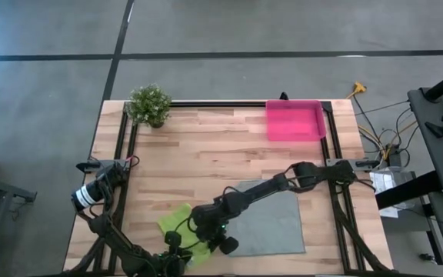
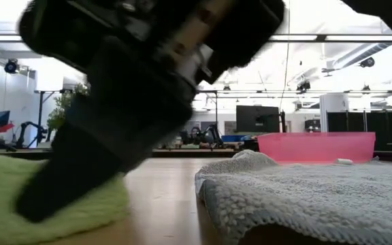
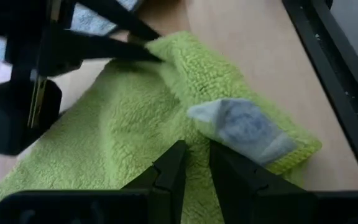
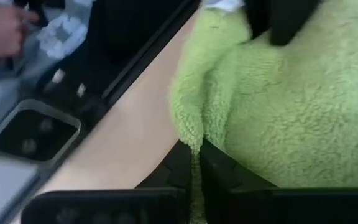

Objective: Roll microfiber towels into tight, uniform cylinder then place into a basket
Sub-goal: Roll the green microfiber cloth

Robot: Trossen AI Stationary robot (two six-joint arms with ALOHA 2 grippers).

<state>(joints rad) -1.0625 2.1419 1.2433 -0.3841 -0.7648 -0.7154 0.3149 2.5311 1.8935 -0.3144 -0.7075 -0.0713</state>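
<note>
The lime green towel (image 1: 177, 225) lies rumpled near the table's near edge, left of centre, with a pale tag (image 3: 241, 129) by one edge. My left gripper (image 3: 196, 169) comes in from the near edge and is part open at the towel. My right gripper (image 4: 194, 163) reaches across from the right and is shut on the towel's opposite side; its fingers (image 3: 120, 48) also show in the left wrist view. The grey towel (image 1: 271, 219) lies flat to the right, under the right arm. The pink basket (image 1: 294, 121) stands at the far right. My left gripper holds its two fingers slightly apart over the green towel (image 3: 194, 146), a little in from the tagged edge, slanting down from the table's near side. The cloth lies slack on the table all around the fingers. My right gripper pinches a raised fold at the green towel's edge (image 4: 193, 134) between its two fingers, slanting down. The ridge of cloth runs straight in between them. The towel lies on the table beyond the fold.
A small potted plant (image 1: 149, 104) stands at the far left corner. Black rails (image 1: 337, 192) run along the table's left and right sides. A person's hand (image 4: 2, 28) shows beyond the table's edge. Bare wood lies between the towels and the basket.
</note>
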